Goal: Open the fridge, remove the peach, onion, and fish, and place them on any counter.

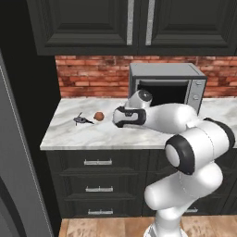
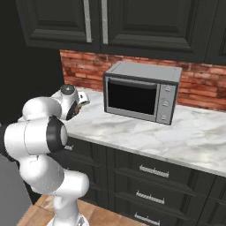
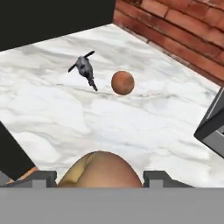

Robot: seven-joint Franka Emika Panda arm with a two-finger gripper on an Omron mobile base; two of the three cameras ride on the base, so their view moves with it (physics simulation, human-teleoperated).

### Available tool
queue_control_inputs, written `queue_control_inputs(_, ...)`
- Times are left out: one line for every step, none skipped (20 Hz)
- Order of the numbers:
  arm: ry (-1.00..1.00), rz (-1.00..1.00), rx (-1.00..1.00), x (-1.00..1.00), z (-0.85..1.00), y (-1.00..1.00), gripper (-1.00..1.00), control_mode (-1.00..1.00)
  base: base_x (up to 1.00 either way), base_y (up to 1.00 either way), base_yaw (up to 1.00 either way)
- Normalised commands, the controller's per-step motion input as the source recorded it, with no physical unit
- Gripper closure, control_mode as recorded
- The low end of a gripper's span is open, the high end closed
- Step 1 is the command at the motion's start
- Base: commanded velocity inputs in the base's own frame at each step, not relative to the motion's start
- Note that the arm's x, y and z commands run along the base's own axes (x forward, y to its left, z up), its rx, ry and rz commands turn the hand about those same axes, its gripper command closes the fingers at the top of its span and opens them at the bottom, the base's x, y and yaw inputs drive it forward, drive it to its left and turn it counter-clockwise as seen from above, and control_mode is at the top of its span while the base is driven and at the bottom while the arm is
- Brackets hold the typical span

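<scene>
- Standing at the far left of the left base view, the fridge (image 1: pixel 14 176) shows as a tall grey panel; whether its door is open or shut I cannot tell from this sliver.
- Next along, the counter (image 1: pixel 92 134) carries two of the three items: the fish (image 1: pixel 82 120) lies near the left end, and a small reddish-brown ball, the onion (image 1: pixel 98 115) by my guess, sits just beside it on the right, apart from it.
- Further right, the gripper (image 3: pixel 99 177) hangs over the marble. In the hand view its jaws stand clamped on either side of a tan, rounded fruit with a crease, probably the peach (image 3: pixel 100 173).
- Whether the peach already touches the slab is hidden.
- Rightmost, a grey microwave (image 1: pixel 169 88) stands against the brick wall (image 1: pixel 92 76), well clear of the food.
- Judging progress: fish and onion look delivered, and the peach is the last piece, held above the counter and not yet released. Setting it down and letting go would finish the job.
</scene>
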Motion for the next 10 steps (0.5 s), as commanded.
queue_control_inputs(0.13, 0.0, -0.15, 0.24, -0.67, 0.0, 1.0, -1.0, 0.0, 0.0, 0.0)
queue_control_inputs(0.12, 0.0, -0.14, 0.3, -0.69, 0.0, 1.0, -1.0, 0.0, 0.0, 0.0)
queue_control_inputs(0.13, 0.0, -0.14, 0.39, -0.74, 0.0, 1.0, -1.0, 0.0, 0.0, 0.0)
queue_control_inputs(0.1, 0.0, -0.12, 0.38, -0.72, 0.0, 1.0, -1.0, 0.0, 0.0, 0.0)
queue_control_inputs(0.05, 0.0, -0.1, 0.31, -0.65, 0.0, 1.0, -1.0, 0.0, 0.0, 0.0)
queue_control_inputs(0.03, 0.0, -0.08, 0.36, -0.59, 0.0, 1.0, -1.0, 0.0, 0.0, 0.0)
queue_control_inputs(0.02, 0.0, -0.05, 0.43, -0.54, 0.0, 1.0, -1.0, 0.0, 0.0, 0.0)
queue_control_inputs(0.01, 0.0, -0.03, 0.54, -0.49, 0.0, 1.0, -1.0, 0.0, 0.0, 0.0)
queue_control_inputs(0.03, 0.0, 0.0, 0.79, -0.34, 0.0, 1.0, -1.0, 0.0, 0.0, 0.0)
queue_control_inputs(0.02, 0.0, 0.0, 0.84, -0.28, 0.0, 1.0, -1.0, 0.0, 0.0, 0.0)
